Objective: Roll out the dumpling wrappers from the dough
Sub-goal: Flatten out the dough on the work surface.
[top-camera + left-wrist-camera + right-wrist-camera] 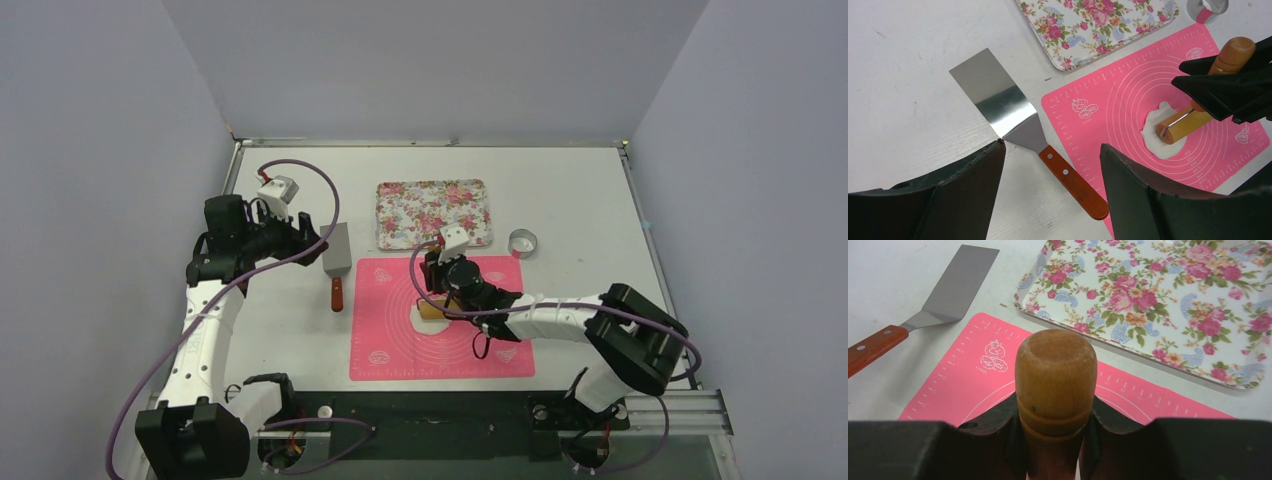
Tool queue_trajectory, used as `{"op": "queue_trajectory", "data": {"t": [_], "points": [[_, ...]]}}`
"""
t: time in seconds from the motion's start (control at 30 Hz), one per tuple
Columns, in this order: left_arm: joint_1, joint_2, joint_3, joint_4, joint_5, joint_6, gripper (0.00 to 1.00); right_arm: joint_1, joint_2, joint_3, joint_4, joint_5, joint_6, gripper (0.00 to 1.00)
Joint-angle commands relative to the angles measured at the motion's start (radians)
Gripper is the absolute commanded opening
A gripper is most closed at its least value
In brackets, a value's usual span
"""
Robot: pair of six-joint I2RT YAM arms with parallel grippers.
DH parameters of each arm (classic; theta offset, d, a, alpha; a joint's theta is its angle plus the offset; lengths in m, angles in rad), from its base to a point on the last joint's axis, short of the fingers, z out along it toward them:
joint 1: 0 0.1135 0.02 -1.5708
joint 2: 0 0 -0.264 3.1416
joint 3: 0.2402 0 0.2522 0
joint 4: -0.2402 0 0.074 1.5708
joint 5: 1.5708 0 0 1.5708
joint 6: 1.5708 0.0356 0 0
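Right hand [447, 296] grips roller [1182, 127] on dough [1152, 134]; spatula [1008, 110], tray [1168, 295] nearby.

— Where does the top view sit?
— High above the near edge, looking down over the whole table [580, 190], far off.
— The wrists?
— Left: low at the left, facing right across the spatula [1013, 115] toward the dough [1154, 134]. Right: very near the rolling pin [1055, 375], facing far. Both share spatula, pink mat [1098, 90] and floral tray [1088, 20].
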Motion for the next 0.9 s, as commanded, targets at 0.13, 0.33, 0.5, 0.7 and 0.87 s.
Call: {"op": "queue_trajectory", "data": {"t": [0.13,0.33,0.5,0.7,0.87], "points": [[0.005,-0.001,0.052,0.017,0.007,0.013,0.68,-0.075,0.204,0.022,0.314,-0.199,0.056,0.0],[0.006,0.002,0.053,0.022,0.006,0.015,0.68,-0.071,0.227,-0.105,0.384,-0.19,0.101,0.0],[0.005,0.003,0.051,0.025,0.008,0.013,0.68,-0.071,0.209,-0.228,0.451,-0.151,0.163,0.0],[0.005,-0.001,0.051,0.022,0.008,0.014,0.68,-0.011,0.191,-0.254,0.434,-0.092,0.169,0.0],[0.005,-0.005,0.053,0.02,0.009,0.013,0.68,-0.001,0.113,-0.213,0.346,-0.086,0.127,0.0]]}}
